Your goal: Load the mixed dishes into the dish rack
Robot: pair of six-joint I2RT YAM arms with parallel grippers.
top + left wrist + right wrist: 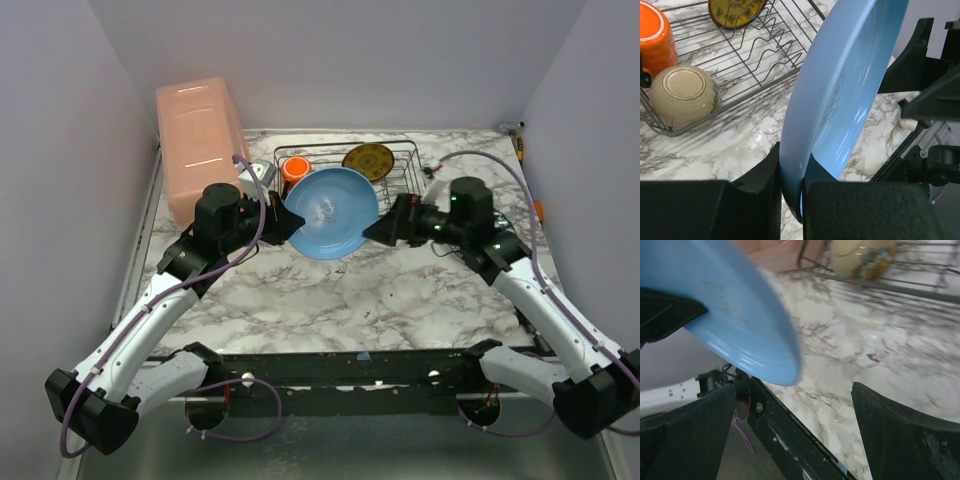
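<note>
While my left gripper (792,172) clamps the rim of the large glossy light-blue plate (840,100), tilted just before the grey wire dish rack (740,99), my right gripper (795,430) gapes beside it, seemingly not touching.

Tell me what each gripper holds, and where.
Left gripper pinches the light-blue plate by its rim; right gripper holds nothing, jaws open.
</note>
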